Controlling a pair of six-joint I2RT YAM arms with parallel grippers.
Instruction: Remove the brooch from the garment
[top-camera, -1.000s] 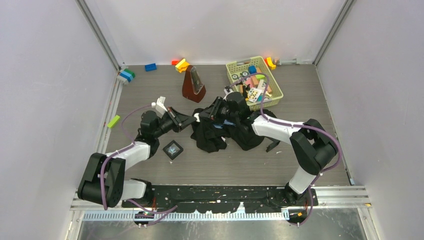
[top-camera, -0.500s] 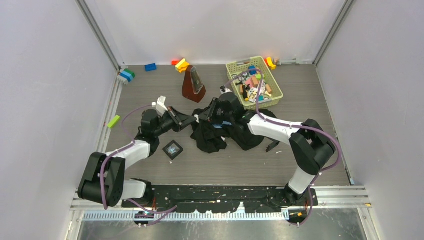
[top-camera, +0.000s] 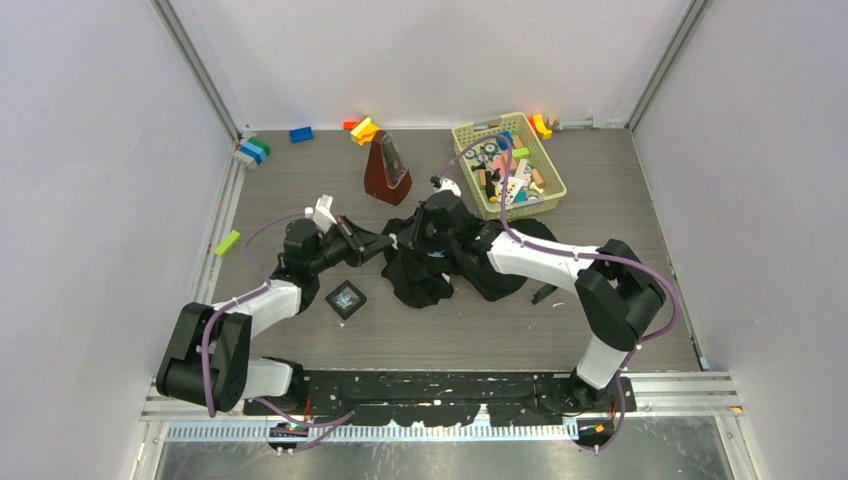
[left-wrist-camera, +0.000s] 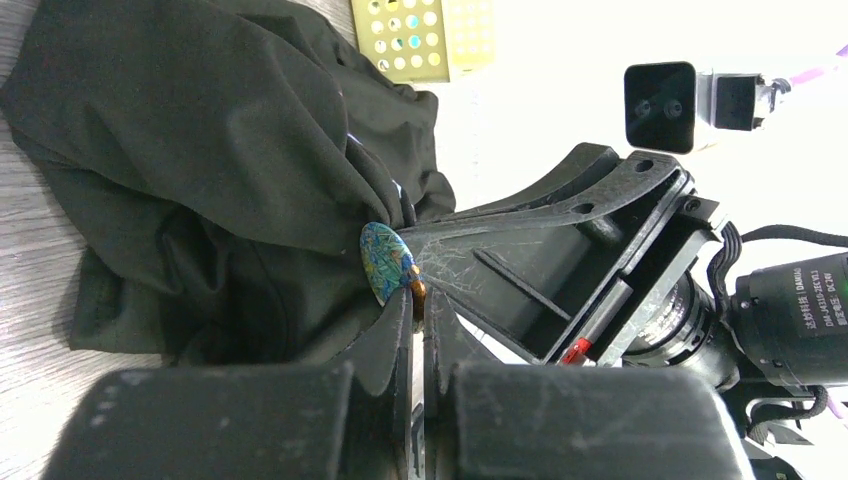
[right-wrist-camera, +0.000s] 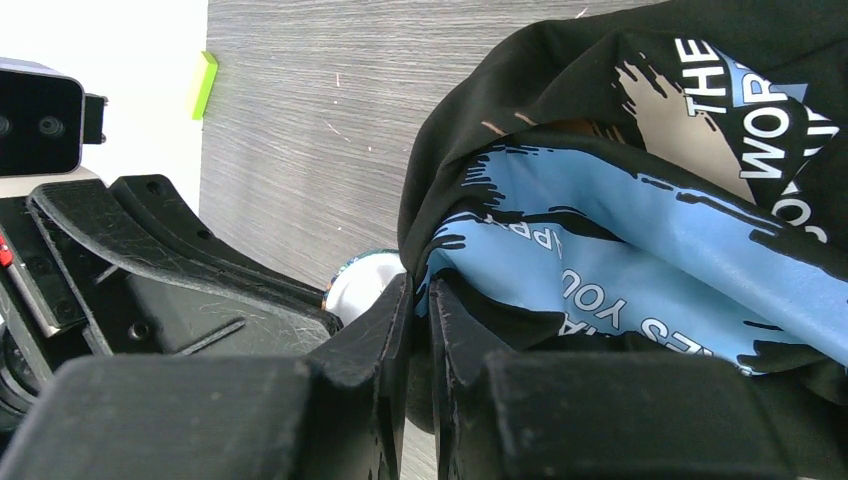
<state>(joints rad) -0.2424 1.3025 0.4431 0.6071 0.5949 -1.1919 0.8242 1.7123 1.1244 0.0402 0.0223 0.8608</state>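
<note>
A black garment (top-camera: 440, 268) with a blue print lies bunched mid-table. The oval blue-green brooch (left-wrist-camera: 384, 262) sits at its left edge. My left gripper (left-wrist-camera: 418, 292) is shut on the brooch's edge; in the top view it (top-camera: 388, 243) meets the garment's left side. My right gripper (right-wrist-camera: 421, 286) is closing on a fold of the garment (right-wrist-camera: 640, 240) right beside the brooch, whose white back (right-wrist-camera: 362, 281) shows. In the top view the right gripper (top-camera: 408, 242) is nose to nose with the left one.
A brown metronome (top-camera: 387, 170) stands behind the garment. A green basket (top-camera: 546, 165) of toys is at the back right. A small black box (top-camera: 346, 299) lies near the left arm. Coloured blocks (top-camera: 363, 129) lie along the back wall and a green one (top-camera: 227, 243) at the left.
My right gripper has turned and partly closed, almost in place. The left arm has stayed almost still.
</note>
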